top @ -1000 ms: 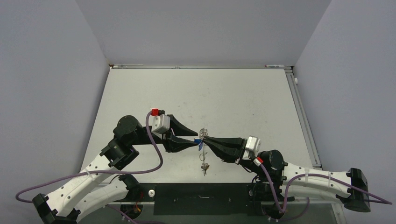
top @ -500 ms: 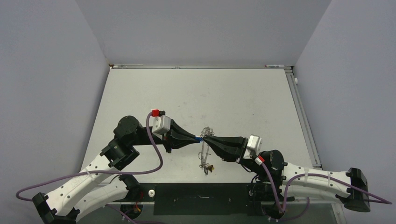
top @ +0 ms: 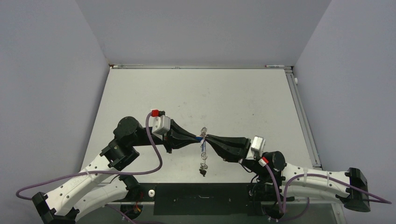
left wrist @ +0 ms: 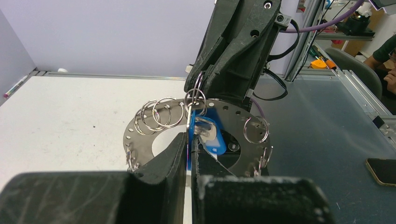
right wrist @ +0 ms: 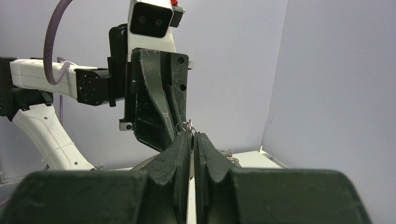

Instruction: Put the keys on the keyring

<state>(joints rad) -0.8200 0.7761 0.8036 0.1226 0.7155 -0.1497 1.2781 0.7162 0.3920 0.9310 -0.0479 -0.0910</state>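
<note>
Jaws had moved in and met tip to tip. Left jaws pinched a blue key (left wrist: pixel 212 135); right jaws clamped the keyring (left wrist: pixel 233 114). Threading looked close.

The keyring (left wrist: pixel 233 116) is hanging on edge above the table's (top: pixel 154 93) middle. The left gripper (top: pixel 198 138) is meeting it from 9 o'clock, a key (left wrist: pixel 212 137) sitting between its fingers; the right gripper (top: pixel 208 138) is meeting it from 3 o'clock. Other keys (top: pixel 203 169) are dangling toward 6 o'clock.
</note>
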